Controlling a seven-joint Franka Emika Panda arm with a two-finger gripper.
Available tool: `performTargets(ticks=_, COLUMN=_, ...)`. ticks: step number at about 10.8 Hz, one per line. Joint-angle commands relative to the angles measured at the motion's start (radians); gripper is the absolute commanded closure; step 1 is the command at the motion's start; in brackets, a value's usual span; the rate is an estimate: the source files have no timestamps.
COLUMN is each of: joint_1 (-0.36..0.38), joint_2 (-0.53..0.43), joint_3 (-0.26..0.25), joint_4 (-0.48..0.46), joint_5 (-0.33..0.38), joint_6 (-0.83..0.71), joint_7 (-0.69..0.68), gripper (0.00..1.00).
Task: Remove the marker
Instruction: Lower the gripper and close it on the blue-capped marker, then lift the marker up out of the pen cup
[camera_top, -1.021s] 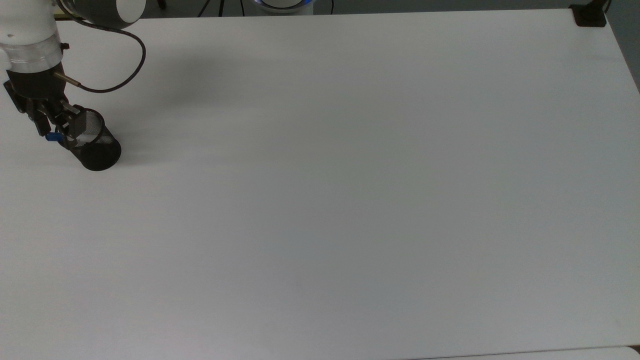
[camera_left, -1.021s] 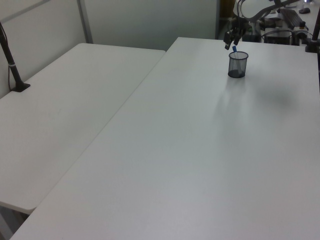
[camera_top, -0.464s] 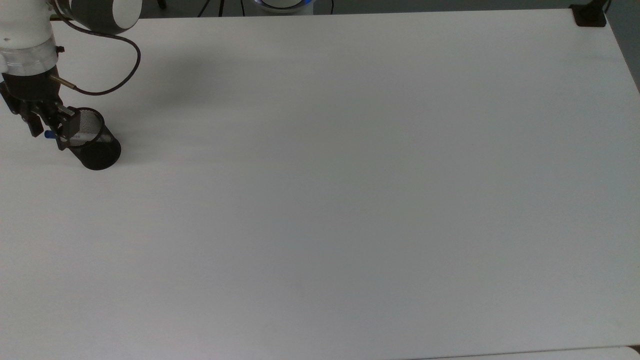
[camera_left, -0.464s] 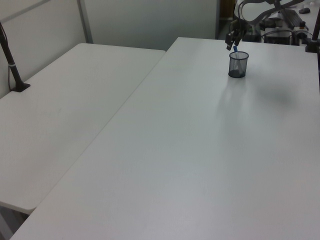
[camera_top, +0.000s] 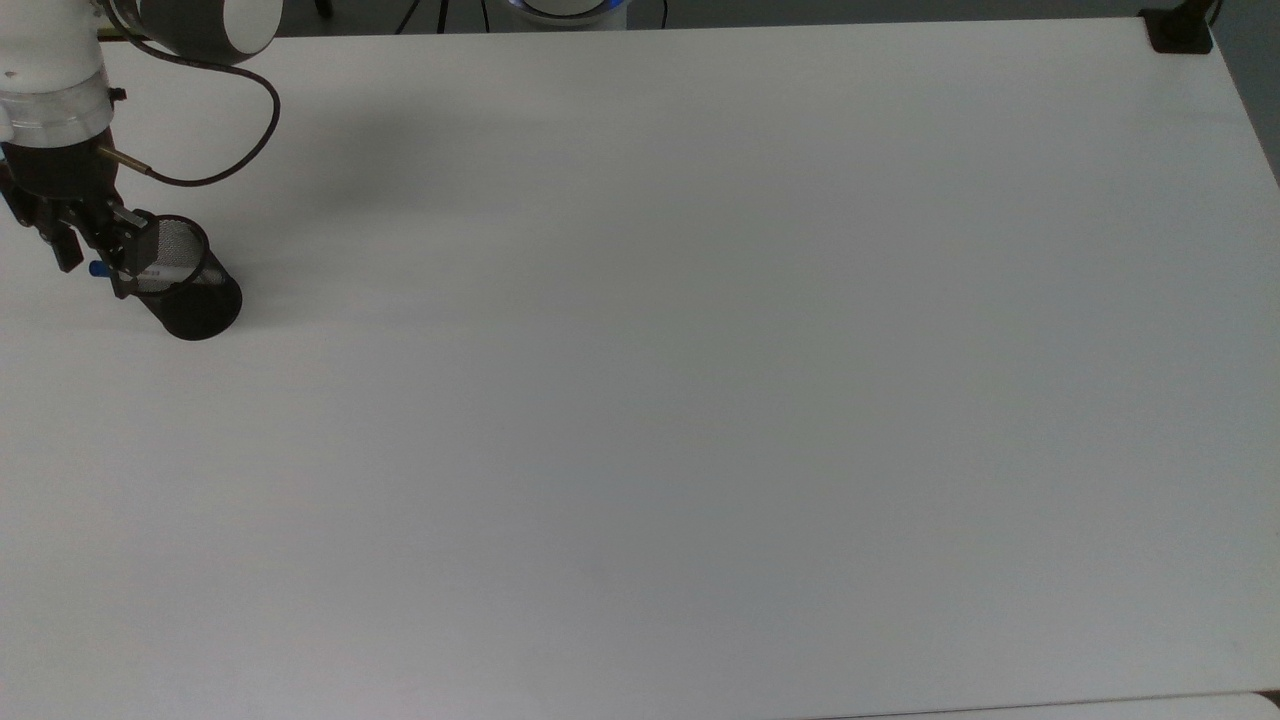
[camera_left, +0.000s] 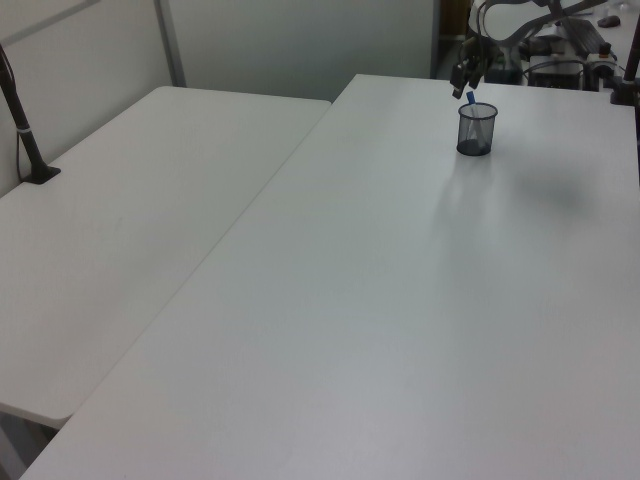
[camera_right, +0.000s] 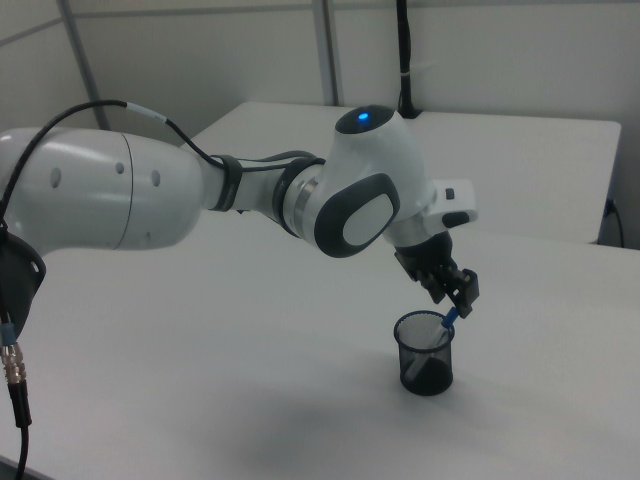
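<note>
the marker (camera_right: 447, 323) stands tilted in the black mesh cup (camera_right: 425, 354), its blue cap end poking over the rim on the right view's right, the white barrel showing through the mesh inside. it looks light, stiff and smooth, so it could slip or swivel in a loose pinch; the exposed cap end above the rim is the sensible place to take it, since the rest sits down in the cup.

the gripper (camera_right: 458, 296) is right at that cap, and its jaws are still open around it, just closing, so there is no hold yet. in the top view the gripper (camera_top: 88, 252) sits at the cup's (camera_top: 185, 285) rim beside the blue tip (camera_top: 98, 268).

the cup itself is the main hindrance: it is light and unfixed, and a slanted pull might drag or tip it. a straight lift along the barrel seems safest. a black cable (camera_top: 235, 140) loops off the wrist above the white tabletop (camera_top: 700, 380).
</note>
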Motion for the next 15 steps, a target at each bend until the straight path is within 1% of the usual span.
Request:
performTargets(ticks=1, joint_1=-0.002, joint_2=-0.017, joint_3=-0.010, joint_4=-0.041, joint_5=-0.005, joint_6=0.007, joint_7=-0.063, gripper=0.50)
performTargets(ticks=2, joint_1=-0.005, joint_2=-0.019, joint_3=-0.010, joint_4=-0.042, joint_5=-0.005, joint_6=0.006, joint_7=-0.068, gripper=0.50)
performTargets(ticks=3, joint_1=-0.008, joint_2=-0.018, joint_3=-0.012, joint_4=-0.040, joint_5=-0.005, joint_6=0.006, joint_7=-0.075, gripper=0.60)
performTargets(ticks=4, joint_1=-0.008, joint_2=-0.016, joint_3=-0.012, joint_4=-0.041, joint_5=-0.005, joint_6=0.007, joint_7=-0.077, gripper=0.75)
performTargets(ticks=5, joint_1=-0.009, joint_2=-0.014, joint_3=-0.012, joint_4=-0.040, joint_5=-0.004, joint_6=0.007, joint_7=-0.077, gripper=0.87)
performTargets(ticks=6, joint_1=-0.009, joint_2=-0.014, joint_3=-0.012, joint_4=-0.040, joint_5=-0.005, joint_6=0.007, joint_7=-0.078, gripper=0.95)
performTargets(ticks=7, joint_1=-0.009, joint_2=-0.016, joint_3=-0.013, joint_4=-0.038, joint_5=-0.005, joint_6=0.006, joint_7=-0.077, gripper=1.00)
performTargets(ticks=11, joint_1=-0.009, joint_2=-0.060, joint_3=-0.012, joint_4=-0.026, joint_5=0.022, joint_6=-0.008, joint_7=-0.075, gripper=1.00)
performTargets(ticks=13, joint_1=-0.008, joint_2=-0.100, joint_3=-0.009, joint_4=-0.017, joint_5=0.070, joint_6=-0.017, joint_7=-0.075, gripper=1.00)
performTargets(ticks=15, joint_1=0.006, joint_2=-0.135, joint_3=0.005, joint_4=0.024, joint_5=0.105, joint_6=-0.087, joint_7=-0.075, gripper=1.00)
